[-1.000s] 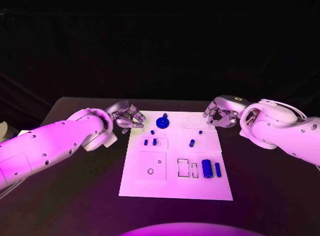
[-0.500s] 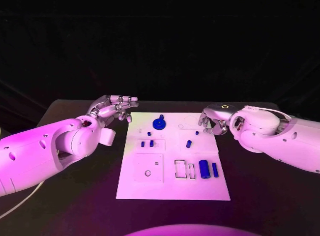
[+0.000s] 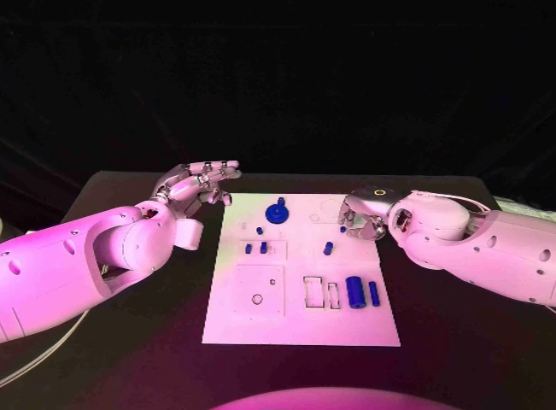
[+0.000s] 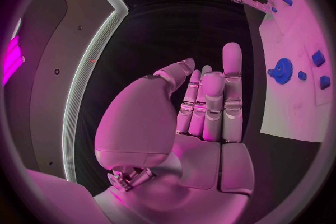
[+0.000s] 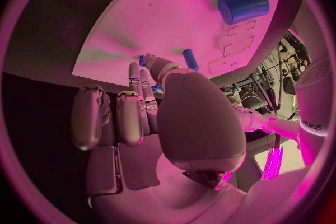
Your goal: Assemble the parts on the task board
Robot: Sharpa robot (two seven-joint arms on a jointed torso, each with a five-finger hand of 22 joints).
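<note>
The right hand (image 3: pixel 364 215) has its fingers (image 5: pixel 145 81) reaching down onto a small peg (image 5: pixel 143 61) at the board's (image 3: pixel 302 329) far right edge; whether they clamp it, I cannot tell. It has dropped in from the side, so a pick is likely starting. The left hand (image 3: pixel 201 184), some fingers straight and others curled, empty, has lifted off the far left corner. The gear (image 3: pixel 278 213) stands at the far edge.

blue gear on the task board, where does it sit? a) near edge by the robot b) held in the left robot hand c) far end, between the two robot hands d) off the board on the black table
c: the blue gear lies at the far end of the task board, with the left robot hand and the right robot hand to either side, neither holding it.
</note>
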